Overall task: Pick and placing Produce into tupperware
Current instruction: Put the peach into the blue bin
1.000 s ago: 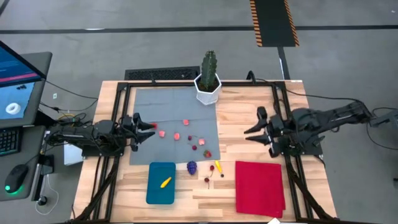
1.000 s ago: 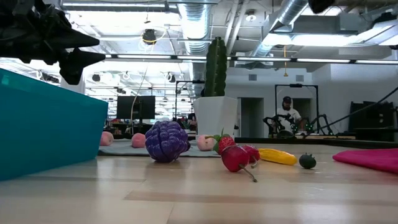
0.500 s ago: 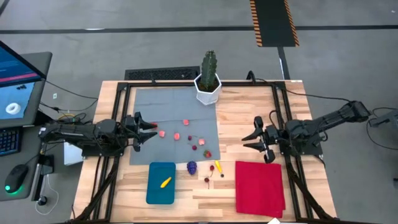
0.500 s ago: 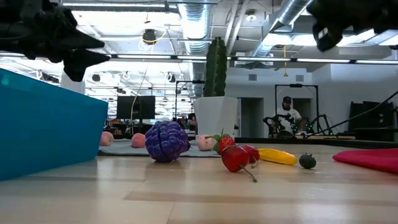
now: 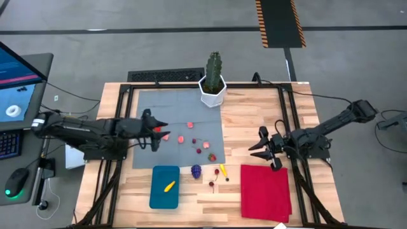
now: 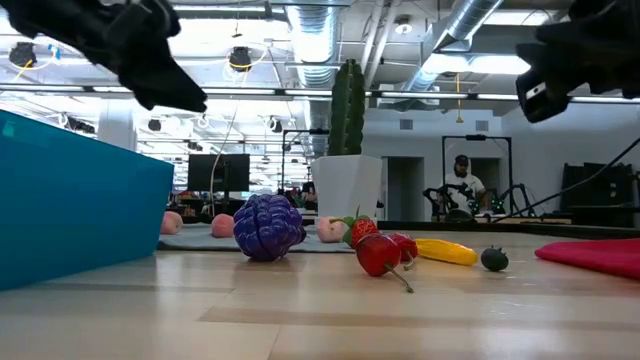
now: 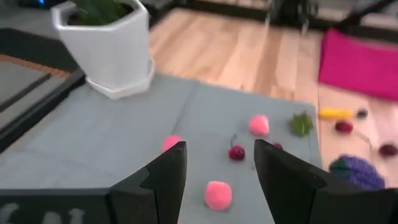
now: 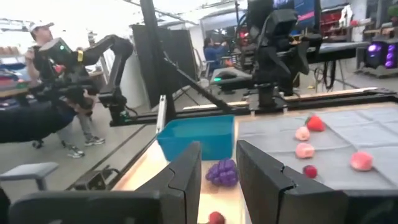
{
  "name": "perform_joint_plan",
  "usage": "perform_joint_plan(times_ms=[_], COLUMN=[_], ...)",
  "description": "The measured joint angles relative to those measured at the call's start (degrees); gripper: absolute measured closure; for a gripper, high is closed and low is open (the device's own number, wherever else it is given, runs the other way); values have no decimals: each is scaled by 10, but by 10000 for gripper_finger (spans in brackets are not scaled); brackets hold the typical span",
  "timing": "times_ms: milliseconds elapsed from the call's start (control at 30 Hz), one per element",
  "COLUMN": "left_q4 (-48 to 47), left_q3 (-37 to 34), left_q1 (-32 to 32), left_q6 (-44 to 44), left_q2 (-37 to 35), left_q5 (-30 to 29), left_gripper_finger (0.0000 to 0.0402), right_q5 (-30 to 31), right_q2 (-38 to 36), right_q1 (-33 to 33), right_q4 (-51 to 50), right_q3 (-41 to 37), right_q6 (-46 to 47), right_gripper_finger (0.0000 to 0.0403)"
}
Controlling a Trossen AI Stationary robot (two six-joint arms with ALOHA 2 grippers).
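Left gripper (image 5: 159,133) hovers partly open over the pink fruit (image 5: 166,136); it should centre, then descend straight.

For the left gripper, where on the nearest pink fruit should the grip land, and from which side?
Grip the pink fruit across its round middle, coming straight down from above. It is a small ball lying alone on the grey mat, with bare mat all round it, so the open left gripper, poised just short of it, probably fits a finger on each side.

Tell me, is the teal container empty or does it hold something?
Not empty: the teal container holds one yellow produce piece; nothing else shows inside.
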Motion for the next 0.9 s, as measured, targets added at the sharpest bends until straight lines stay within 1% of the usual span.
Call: perform_joint_plan(times_ms=[100,167,333,467,567,667,800,900], left_q4=[-2,-6,-58,-87,-87,-111,-150,-153], left_q3=[28,48,97,132,150,172,194,205], left_q1=[5,12,42,74,88,103,111,110], left_q6=[3,2,-14,-38,-37,-36,-35,-27], left_q2=[62,101,179,230,265,305,365,402], left_q5=[23,26,30,76,112,155,166,169], left_gripper_finger=[223,223,223,223,223,223,223,223], right_q5=[-1,-1,-1,1,22,46,58,67], right_q2=[8,12,28,44,60,77,102,121], right_q1=[16,24,46,67,88,109,130,142], right_q4=[-1,4,6,7,11,26,55,78], right_q3=[0,0,0,0,0,0,0,0], right_q6=[2,2,7,21,22,22,21,21], right_gripper_finger=[280,280,280,280,280,280,280,280])
